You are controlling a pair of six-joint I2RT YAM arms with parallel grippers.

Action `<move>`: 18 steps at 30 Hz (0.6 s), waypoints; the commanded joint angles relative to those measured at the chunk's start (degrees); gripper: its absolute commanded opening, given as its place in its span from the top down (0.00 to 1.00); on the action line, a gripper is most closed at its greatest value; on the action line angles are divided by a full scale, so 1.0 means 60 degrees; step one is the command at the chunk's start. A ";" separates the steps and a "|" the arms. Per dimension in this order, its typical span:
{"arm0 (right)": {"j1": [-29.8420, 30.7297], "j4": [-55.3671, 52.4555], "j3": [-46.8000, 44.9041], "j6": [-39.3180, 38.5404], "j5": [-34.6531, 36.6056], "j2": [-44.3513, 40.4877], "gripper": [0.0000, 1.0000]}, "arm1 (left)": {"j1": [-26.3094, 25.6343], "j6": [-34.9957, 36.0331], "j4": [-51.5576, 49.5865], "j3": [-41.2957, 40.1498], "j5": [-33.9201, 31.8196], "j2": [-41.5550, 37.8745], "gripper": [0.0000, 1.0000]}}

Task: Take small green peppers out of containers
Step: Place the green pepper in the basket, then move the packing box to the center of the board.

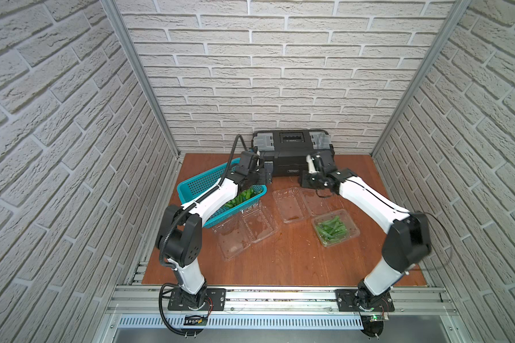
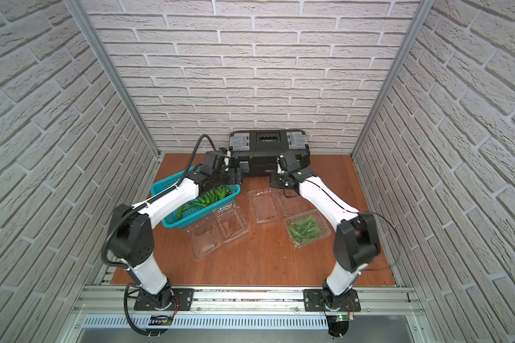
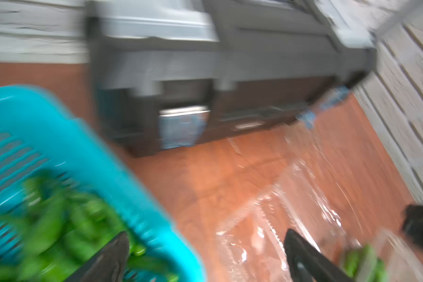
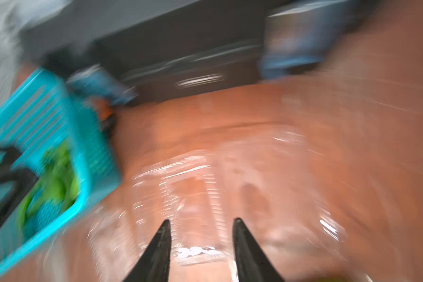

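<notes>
We see 1 container (image 1: 353, 226) of small green peppers (image 1: 331, 229) on the surface (image 1: 280, 264), lying slantwise back toward the base from the right end effector (image 4: 201, 221) — the nearer arm, jaws half apart, empty. The left end effector (image 3: 205, 233), wide open and empty, hangs by the teal basket (image 1: 191, 184).

walls: white brick (image 1: 280, 74) | tabletop: reddish wood (image 1: 280, 261) | frame: aluminium rails (image 1: 280, 300)
</notes>
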 commanded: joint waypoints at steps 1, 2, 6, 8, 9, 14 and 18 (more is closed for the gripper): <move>0.0026 -0.1381 -0.1252 0.2839 0.2515 -0.1429 0.51 | -0.0573 0.1499 -0.0774 0.1070 0.1285 0.0916 0.02; -0.0008 -0.1640 -0.1575 0.3259 0.2706 -0.1799 0.50 | -0.0711 0.1712 -0.1037 0.1397 0.1338 0.1167 0.02; -0.0102 -0.2736 -0.2633 0.4822 0.2710 -0.2822 0.42 | -0.1258 0.2444 -0.1878 0.2311 0.1431 0.1970 0.02; -0.0189 -0.3160 -0.2936 0.5069 0.2375 -0.2965 0.39 | -0.1345 0.2438 -0.1872 0.2306 0.1402 0.2101 0.02; -0.0238 -0.3390 -0.3057 0.5114 0.2244 -0.2999 0.38 | -0.1364 0.2413 -0.1907 0.2305 0.1405 0.2144 0.02; -0.0464 -0.3783 -0.3646 0.4948 0.1772 -0.3076 0.33 | -0.1425 0.2599 -0.2381 0.2401 0.1418 0.2272 0.02; -0.0612 -0.3608 -0.4183 0.4867 0.1390 -0.3068 0.28 | -0.1578 0.2866 -0.2742 0.2604 0.1352 0.2398 0.02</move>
